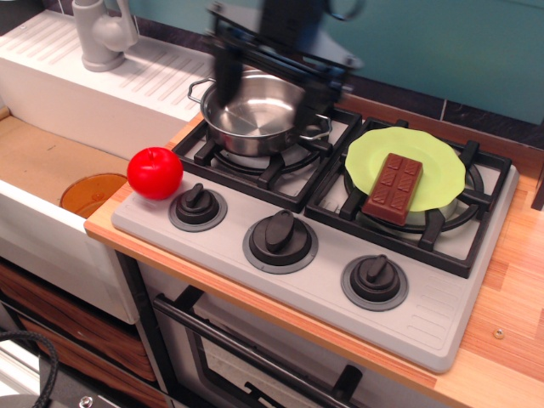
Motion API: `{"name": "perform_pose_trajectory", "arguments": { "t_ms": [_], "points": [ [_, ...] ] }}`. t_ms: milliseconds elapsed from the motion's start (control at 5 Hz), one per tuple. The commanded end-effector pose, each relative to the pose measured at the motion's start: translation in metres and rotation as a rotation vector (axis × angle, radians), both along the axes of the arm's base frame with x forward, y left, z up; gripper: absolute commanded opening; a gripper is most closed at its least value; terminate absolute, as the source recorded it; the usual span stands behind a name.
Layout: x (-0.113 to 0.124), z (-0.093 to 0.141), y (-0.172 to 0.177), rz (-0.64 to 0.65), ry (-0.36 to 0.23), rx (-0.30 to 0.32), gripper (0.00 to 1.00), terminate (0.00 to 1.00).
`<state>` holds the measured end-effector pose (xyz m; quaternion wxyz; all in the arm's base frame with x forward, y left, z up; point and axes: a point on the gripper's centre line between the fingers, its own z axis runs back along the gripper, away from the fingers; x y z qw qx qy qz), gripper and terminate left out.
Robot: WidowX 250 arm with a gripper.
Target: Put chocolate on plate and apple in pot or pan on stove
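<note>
The brown chocolate (393, 187) lies on the lime-green plate (433, 161), its near end over the plate's front rim. The plate sits on the right burner of the grey stove (425, 314). The red apple (155, 172) rests at the stove's front left corner, beside the left knob. The steel pot (255, 110) stands empty on the left burner. My gripper (274, 85) hangs over the pot, blurred by motion, with its jaws wide apart and nothing between them.
A grey tap (102, 34) and white drainboard stand at the back left. An orange disc (93, 194) lies in the sink below the apple. Three knobs line the stove front. Wooden counter (510, 280) runs along the right.
</note>
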<state>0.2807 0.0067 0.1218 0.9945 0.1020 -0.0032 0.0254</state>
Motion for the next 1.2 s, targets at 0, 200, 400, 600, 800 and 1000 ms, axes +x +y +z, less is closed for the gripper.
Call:
{"name": "perform_pose_trajectory", "arguments": {
  "t_ms": [0,200,400,600,800,1000],
  "points": [
    [-0.001,0.011,0.035,-0.016,-0.096,0.004,1.00,0.00],
    [-0.003,0.002,0.050,-0.026,-0.107,-0.014,1.00,0.00],
    [-0.005,-0.007,0.064,-0.020,-0.122,-0.026,1.00,0.00],
    [-0.007,-0.012,0.080,-0.031,-0.139,-0.020,1.00,0.00],
    [-0.009,-0.006,0.095,-0.045,-0.139,-0.003,1.00,0.00],
    [-0.009,-0.003,0.100,-0.050,-0.159,0.031,1.00,0.00]
  ]
}}
